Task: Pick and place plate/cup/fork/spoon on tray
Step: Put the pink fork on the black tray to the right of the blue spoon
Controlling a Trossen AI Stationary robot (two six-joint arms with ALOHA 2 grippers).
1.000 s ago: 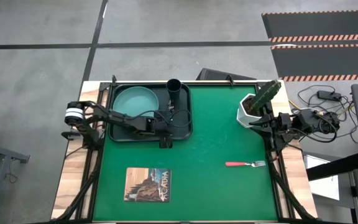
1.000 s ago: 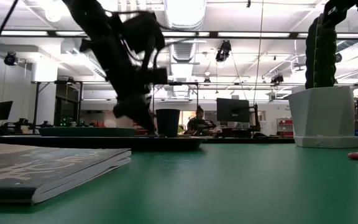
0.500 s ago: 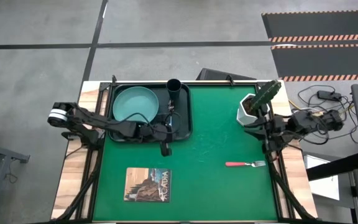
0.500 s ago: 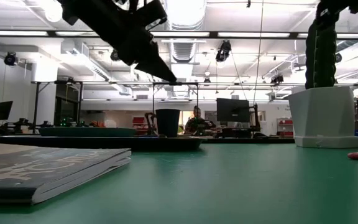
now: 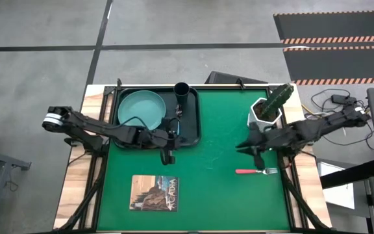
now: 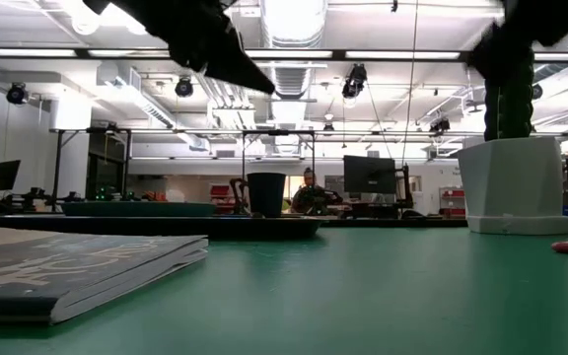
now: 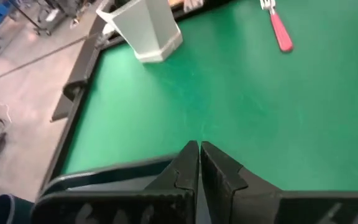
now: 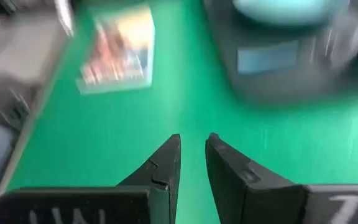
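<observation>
The black tray (image 5: 190,133) stands at the far left of the green mat. On it are the teal plate (image 5: 140,109) and the black cup (image 5: 181,91), and a light blue strip (image 5: 176,125) beside the plate looks like the spoon. The red-handled fork (image 5: 257,171) lies on the mat at the right and also shows in the left wrist view (image 7: 278,28). My left gripper (image 5: 168,155) is shut and empty, raised over the tray's near right corner. My right gripper (image 5: 256,156) is narrowly open and empty, over the mat just on the far side of the fork.
A white pot (image 5: 263,116) with a green plant stands at the far right, close behind my right arm. A book (image 5: 154,193) lies on the mat near the front left. Bare green mat lies between the tray and the fork.
My left gripper has risen from the tray and drawn a little toward the table's near edge, empty. My right arm has swung out from beside the pot toward the table's middle and near edge, and is now close to the fork.
</observation>
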